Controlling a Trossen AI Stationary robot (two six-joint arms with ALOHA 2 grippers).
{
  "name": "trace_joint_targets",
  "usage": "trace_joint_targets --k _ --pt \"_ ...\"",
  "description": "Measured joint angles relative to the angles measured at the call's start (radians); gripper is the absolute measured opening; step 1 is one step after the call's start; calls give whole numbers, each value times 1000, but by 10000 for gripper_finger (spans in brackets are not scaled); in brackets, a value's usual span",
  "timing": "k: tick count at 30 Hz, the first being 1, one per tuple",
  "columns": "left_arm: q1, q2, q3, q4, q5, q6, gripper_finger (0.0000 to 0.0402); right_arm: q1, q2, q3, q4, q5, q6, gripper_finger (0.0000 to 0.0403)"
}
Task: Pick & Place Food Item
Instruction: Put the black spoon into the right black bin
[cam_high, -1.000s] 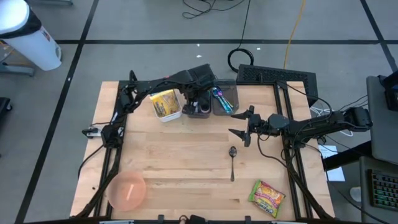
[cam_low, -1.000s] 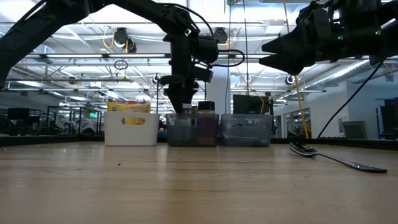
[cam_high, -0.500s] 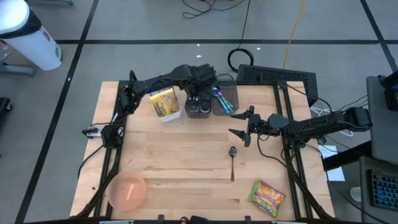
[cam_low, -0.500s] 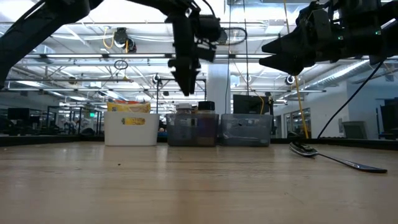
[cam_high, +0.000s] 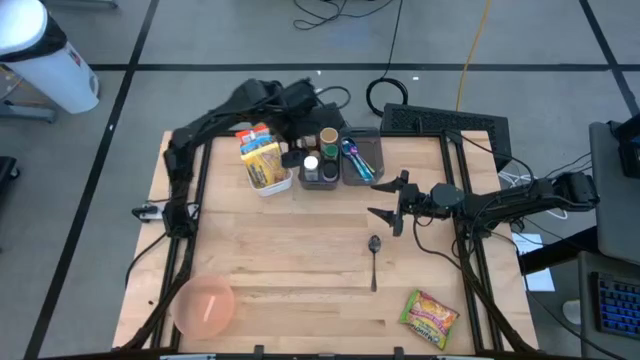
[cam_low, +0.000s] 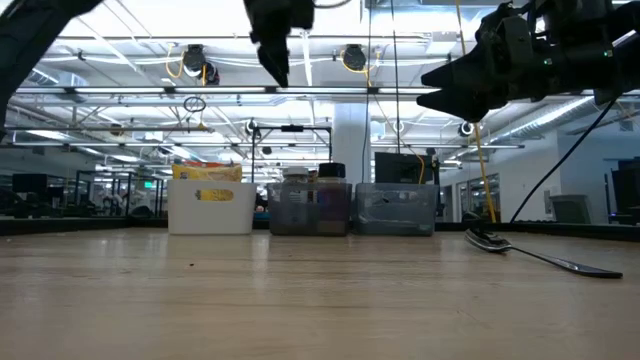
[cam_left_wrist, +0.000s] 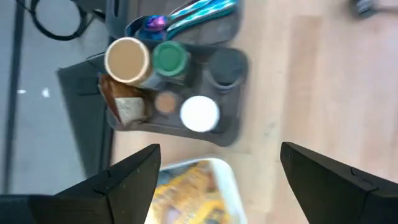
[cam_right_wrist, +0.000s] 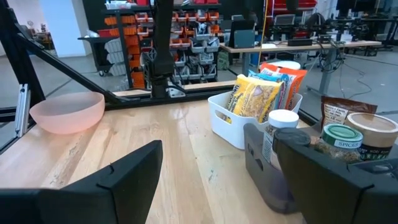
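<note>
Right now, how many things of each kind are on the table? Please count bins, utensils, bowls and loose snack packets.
Bins: 3 (white bin, dark bin of jars, dark bin of utensils)
Spoon lying loose: 1
Pink bowl: 1
Loose snack packet: 1
Total: 6

A pink bowl (cam_high: 205, 305) is sitting at seven o'clock, a yellow-green-red packet (cam_high: 429, 317) at five, yellow snack bags (cam_high: 263, 163) in a white bin (cam_high: 277, 185) at eleven.

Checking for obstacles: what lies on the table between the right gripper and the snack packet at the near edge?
In the high view, only the spoon lies between the open right gripper and the snack packet; the rest is bare table.
</note>
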Motion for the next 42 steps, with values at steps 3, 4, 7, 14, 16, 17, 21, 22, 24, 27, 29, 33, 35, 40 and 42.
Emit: trace_joint_targets --k 3,4,7,14,16,17,21,22,24,27,29,33,35,40,42 --pt "-11 -67 -32 -5 33 -38 335 0 0 0 -13 0 1 308" --pt "-18 -94 -52 -5 33 -46 335 0 0 0 -21 0 2 308" --pt "-43 -185 -150 21 33 -77 335 0 0 0 -35 0 21 308" --pt "-124 -492 -603 327 32 -211 335 0 0 0 -56 0 115 308" --pt "-154 -585 -760 443 28 -267 335 0 0 0 -75 0 136 308" --pt "-170 -628 -834 499 24 -295 335 0 1 0 -84 0 148 308" --pt "-250 -776 -1121 770 -32 -429 335 1 1 -34 -62 0 232 308" --pt "-274 -806 -1192 850 -51 -463 335 1 1 -51 -54 0 258 308" --pt "-325 -854 -1329 1029 -87 -522 335 5 1 -96 -19 0 312 308" --pt "-404 -888 -1520 1322 -140 -602 335 21 7 -177 62 3 391 308" --pt "-457 -888 -1622 1541 -183 -644 335 33 17 -224 119 5 451 308" --pt "-556 -836 -1760 1929 -286 -665 335 54 26 -275 282 2 507 308" --pt "-603 -803 -1808 2045 -337 -651 335 69 28 -268 297 3 494 308" --pt "-679 -689 -1822 2230 -442 -632 335 87 28 -221 301 3 411 308" --pt "-689 -631 -1823 2278 -468 -638 335 87 26 -199 281 3 368 308"
